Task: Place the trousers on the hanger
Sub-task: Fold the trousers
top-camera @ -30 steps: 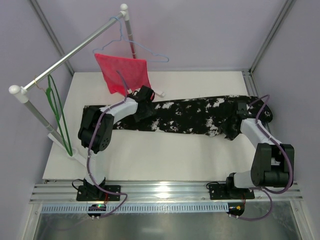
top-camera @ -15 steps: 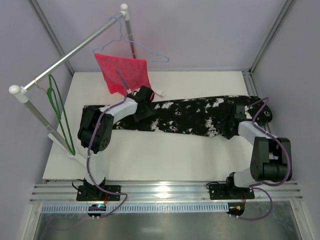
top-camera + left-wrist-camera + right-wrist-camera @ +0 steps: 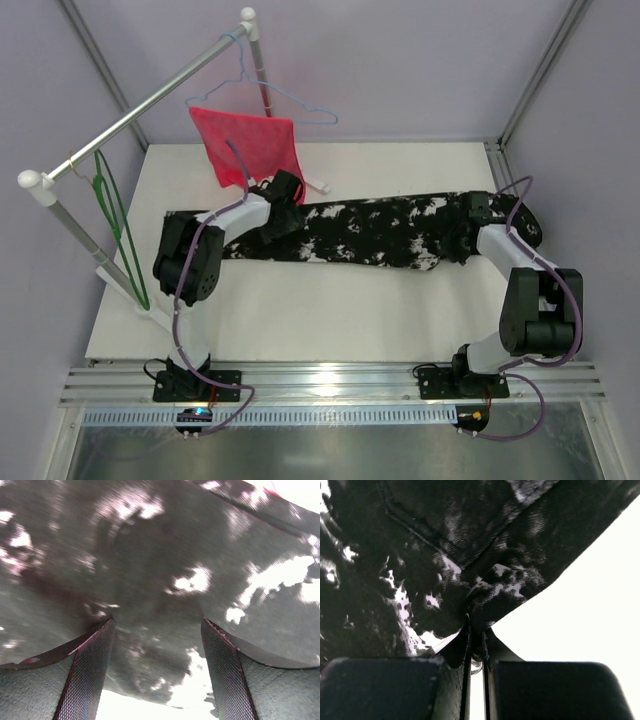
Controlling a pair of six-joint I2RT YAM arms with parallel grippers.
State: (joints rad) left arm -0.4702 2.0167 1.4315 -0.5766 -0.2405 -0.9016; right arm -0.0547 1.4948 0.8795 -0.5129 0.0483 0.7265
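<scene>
**Trousers flat on the table, one end pinched.** From above, we see the trousers (image 3: 370, 232) stretched side to side across the far half of the white table (image 3: 300, 310), black cloth blotched with white. An arm works at each end. The left gripper (image 3: 272, 220) is down over the left part of the trousers, just in front of the red cloth (image 3: 245, 145). The right gripper (image 3: 463, 238) is down at their right end, near the table's right edge.

From the left wrist, we find the left gripper (image 3: 157, 627) with its jaws set wide apart. Its two dark fingers (image 3: 90, 665) frame a broad patch of the trousers (image 3: 150, 555), which fills nearly the whole view. The cloth runs across the gap unpinched, and we cannot tell whether the tips touch it.

From the right wrist, the right gripper (image 3: 475, 640) has its jaws drawn together on a fold at the edge of the trousers (image 3: 420, 555). A thin pinch of cloth is caught between the fingers, with bare table (image 3: 580, 605) to the right of it.

The hanger (image 3: 115, 225) hangs by its hook from the slanting rail (image 3: 140, 108) at the left of the scene, well apart from the trousers and from both grippers. Farther along the same rail, we see the red cloth draped over a blue hanger (image 3: 300, 103).
</scene>
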